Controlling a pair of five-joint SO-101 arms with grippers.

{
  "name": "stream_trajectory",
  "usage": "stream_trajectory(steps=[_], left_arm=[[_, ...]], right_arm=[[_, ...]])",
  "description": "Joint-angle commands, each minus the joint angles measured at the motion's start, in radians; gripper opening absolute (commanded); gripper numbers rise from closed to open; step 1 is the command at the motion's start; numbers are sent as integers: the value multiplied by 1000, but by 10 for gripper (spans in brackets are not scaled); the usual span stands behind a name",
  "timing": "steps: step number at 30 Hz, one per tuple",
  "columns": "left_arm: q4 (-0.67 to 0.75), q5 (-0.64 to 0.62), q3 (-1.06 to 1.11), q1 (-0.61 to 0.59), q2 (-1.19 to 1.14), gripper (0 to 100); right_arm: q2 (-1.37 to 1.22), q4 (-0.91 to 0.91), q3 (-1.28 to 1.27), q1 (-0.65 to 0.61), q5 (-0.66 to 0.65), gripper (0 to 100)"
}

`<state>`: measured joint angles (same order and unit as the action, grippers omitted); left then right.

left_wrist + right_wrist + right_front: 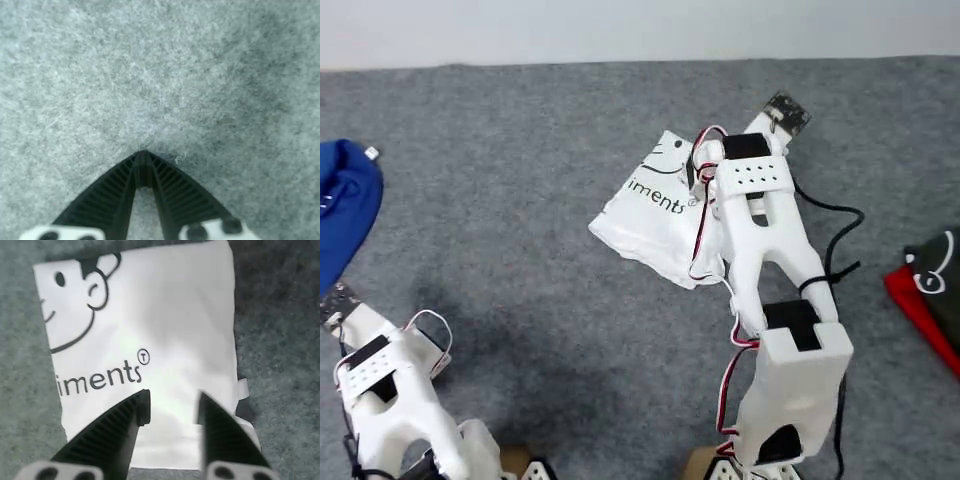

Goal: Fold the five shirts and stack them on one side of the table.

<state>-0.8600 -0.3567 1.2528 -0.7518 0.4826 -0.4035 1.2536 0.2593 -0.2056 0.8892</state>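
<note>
A folded white shirt (655, 215) with black print lies on the grey carpet near the middle of the table. My right arm (755, 190) stands over its right part. In the right wrist view the right gripper (172, 402) is open just above the white shirt (150, 315), with one finger (120, 425) on each side of a strip of cloth near a folded edge. My left arm (375, 385) sits at the front left. Its gripper (143, 162) is shut with nothing in it, tips down on bare carpet.
A blue shirt (345, 210) lies bunched at the left edge. At the right edge lie a dark shirt (940, 265) and a red one (915, 305), partly cut off. Grey carpet (520, 130) covers the table.
</note>
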Motion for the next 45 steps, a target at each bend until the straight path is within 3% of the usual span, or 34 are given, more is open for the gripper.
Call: stream_trajectory(steps=[1, 28, 30, 36, 45], left_arm=[[-8, -6, 21, -5, 2, 4], [-8, -6, 21, -5, 2, 4], [-8, -6, 21, -5, 2, 4], [-8, -6, 21, -5, 2, 4], [-8, -6, 21, -5, 2, 4]], right_arm=[[-2, -4, 32, 1, 11, 372], [-277, -372, 37, -25, -124, 344], [-280, -372, 37, -33, -124, 290], [-282, -372, 37, -15, -124, 6], [-219, -363, 32, 8, -126, 10]])
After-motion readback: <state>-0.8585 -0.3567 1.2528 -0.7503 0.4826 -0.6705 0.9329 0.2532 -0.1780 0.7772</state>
